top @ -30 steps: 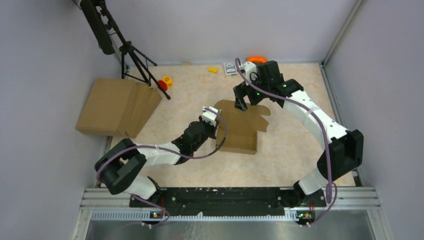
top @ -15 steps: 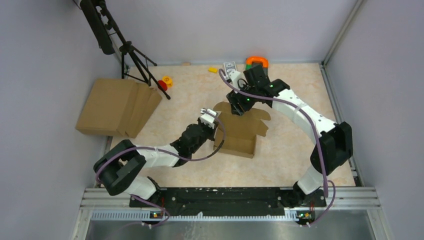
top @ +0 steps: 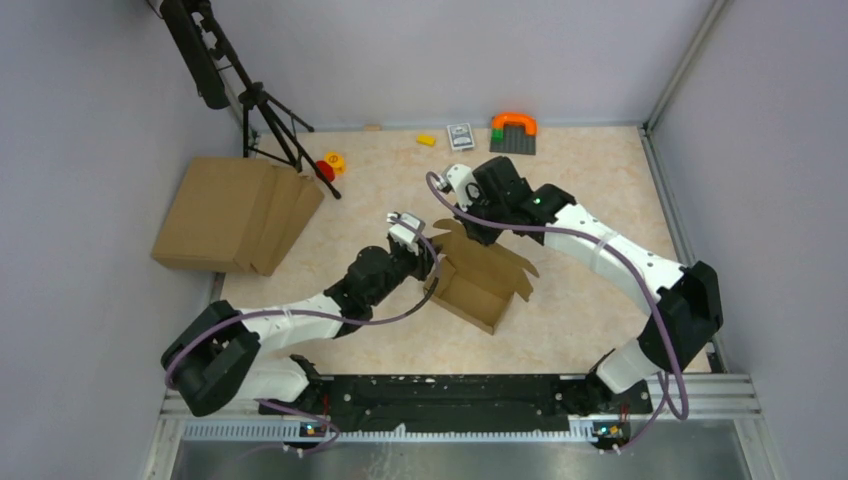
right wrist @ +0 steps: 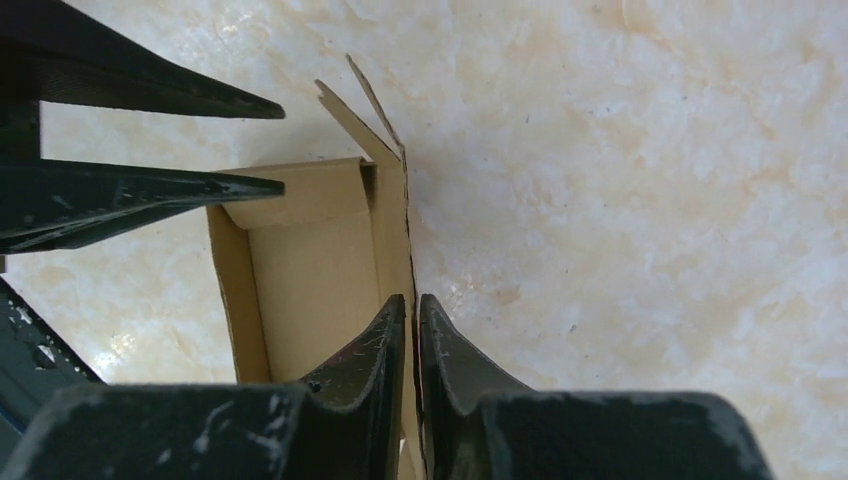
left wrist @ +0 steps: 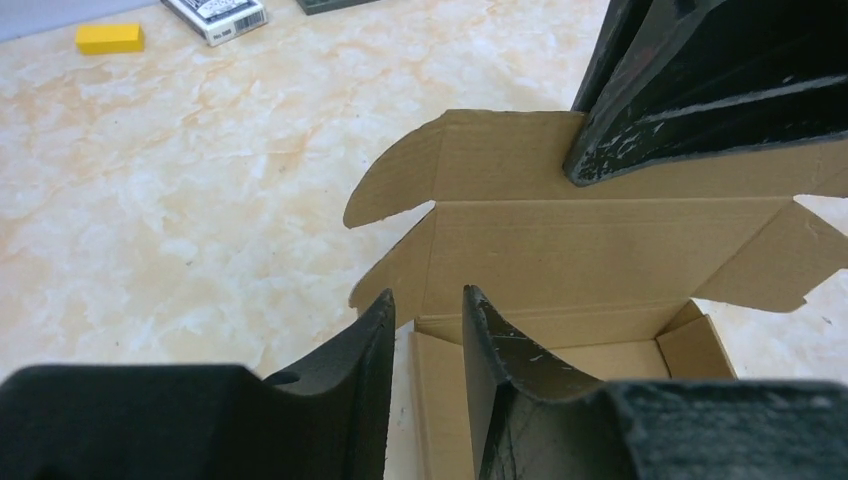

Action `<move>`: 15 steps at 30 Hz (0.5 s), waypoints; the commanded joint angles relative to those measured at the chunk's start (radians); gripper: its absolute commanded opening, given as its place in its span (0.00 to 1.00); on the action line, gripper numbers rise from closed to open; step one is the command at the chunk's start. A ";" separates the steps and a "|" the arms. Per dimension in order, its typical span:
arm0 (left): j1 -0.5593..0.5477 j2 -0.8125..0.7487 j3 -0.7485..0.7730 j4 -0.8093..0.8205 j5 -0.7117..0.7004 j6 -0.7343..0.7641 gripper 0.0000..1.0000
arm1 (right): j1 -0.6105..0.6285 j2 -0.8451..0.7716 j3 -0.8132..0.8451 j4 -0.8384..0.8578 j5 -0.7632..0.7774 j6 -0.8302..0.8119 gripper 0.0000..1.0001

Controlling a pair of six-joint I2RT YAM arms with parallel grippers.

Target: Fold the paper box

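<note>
Top view: the paper box (top: 482,282) is shown at frame centre between left gripper (top: 428,262) and right gripper (top: 468,236), their fingertips being obscured. Left wrist view: the left jaws are seen parted astride a box wall, which is cut off below. Right wrist view: another box wall is pinched by the nearly closed right jaws.

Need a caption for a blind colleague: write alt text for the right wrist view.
The right gripper pinches an upright panel of the open paper box, its brown interior to the left. The left gripper, jaws apart, sits at the upper left over a marbled table.
</note>
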 commanded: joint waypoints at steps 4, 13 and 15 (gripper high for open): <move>0.047 -0.053 0.022 -0.144 0.052 -0.066 0.36 | 0.059 -0.088 -0.015 0.061 0.086 0.012 0.09; 0.281 -0.045 -0.006 -0.081 0.549 -0.151 0.60 | 0.089 -0.078 -0.006 0.033 0.078 0.013 0.12; 0.280 -0.028 0.009 -0.076 0.570 -0.134 0.59 | 0.095 -0.074 0.000 0.025 0.086 0.016 0.12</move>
